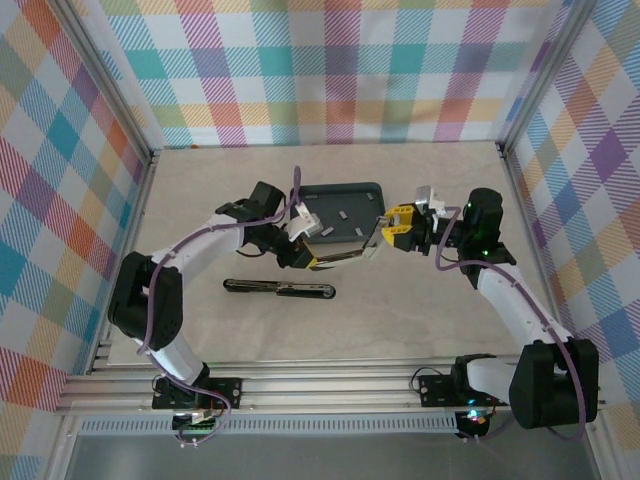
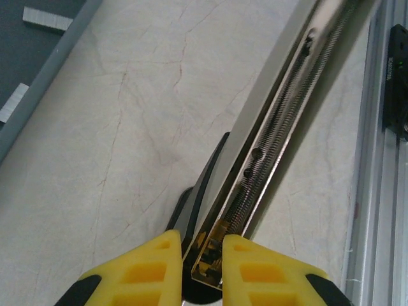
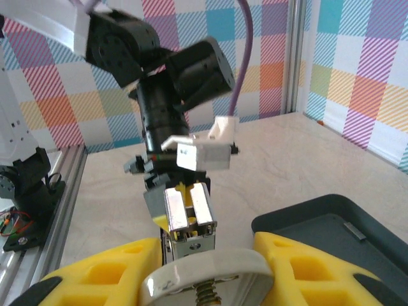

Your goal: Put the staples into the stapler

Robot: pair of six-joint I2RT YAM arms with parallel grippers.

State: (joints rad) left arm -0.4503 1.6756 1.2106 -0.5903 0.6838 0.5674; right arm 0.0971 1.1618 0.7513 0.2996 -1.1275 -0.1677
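Left jaws: clenched on one end of the stapler. Its open channel, with the spring bared, runs straight out from them.

Stapler is held off the surface. Long axis runs jaw to jaw, slightly tilted in the top view.

Right jaws: closed partway on the opposite end, grasping its rounded cap, by the look of it.

Staples: loose strips in the dark grey tray. Tray lies just beyond the stapler, roughly between the left jaws and the right jaws in the top view.

Judgement: right jaws look slightly nearer, but both are occupied, so one must let go to fetch a strip.

A long black piece lies on the surface on the stapler's near side.

No brand or writing legible.
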